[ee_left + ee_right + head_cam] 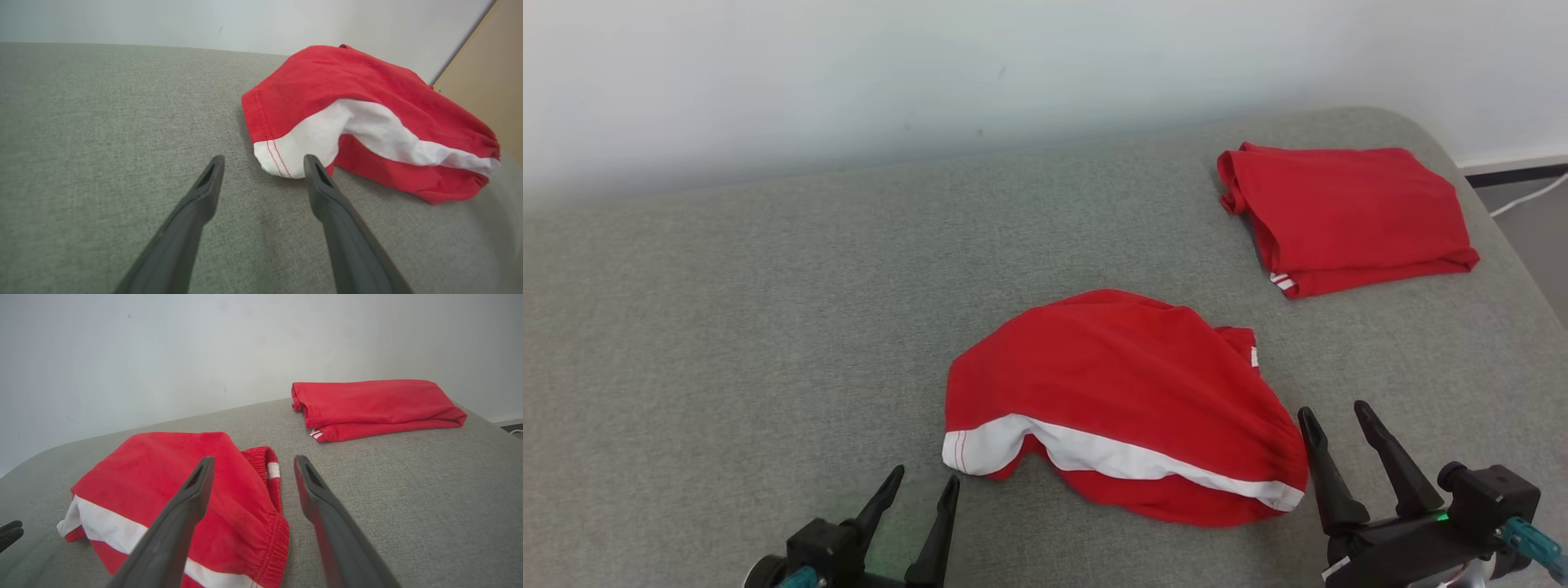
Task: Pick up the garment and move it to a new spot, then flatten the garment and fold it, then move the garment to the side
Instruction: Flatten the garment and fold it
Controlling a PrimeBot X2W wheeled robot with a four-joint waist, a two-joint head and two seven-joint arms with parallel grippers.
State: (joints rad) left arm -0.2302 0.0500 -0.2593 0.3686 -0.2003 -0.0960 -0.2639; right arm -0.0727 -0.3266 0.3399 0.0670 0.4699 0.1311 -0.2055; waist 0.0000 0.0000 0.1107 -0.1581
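The garment [1111, 384] is a crumpled pair of red shorts with a white band, lying in the middle of the grey fabric surface [727, 327]. My left gripper [925, 478] stands open just short of its near left corner, nothing between the fingers. In the left wrist view the garment [347, 77] bulges up at the right, and the open left gripper [263, 159] points at its white hem. My right gripper [1335, 410] is open beside the garment's right end. In the right wrist view the right gripper [254, 458] hovers over the elastic waistband side of the garment [163, 465].
A second red garment [1347, 212], neatly folded, lies at the back right, and it appears too in the right wrist view [367, 400]. A pale wall backs the surface. The surface's rounded right edge drops to a floor with a white cable [1531, 194].
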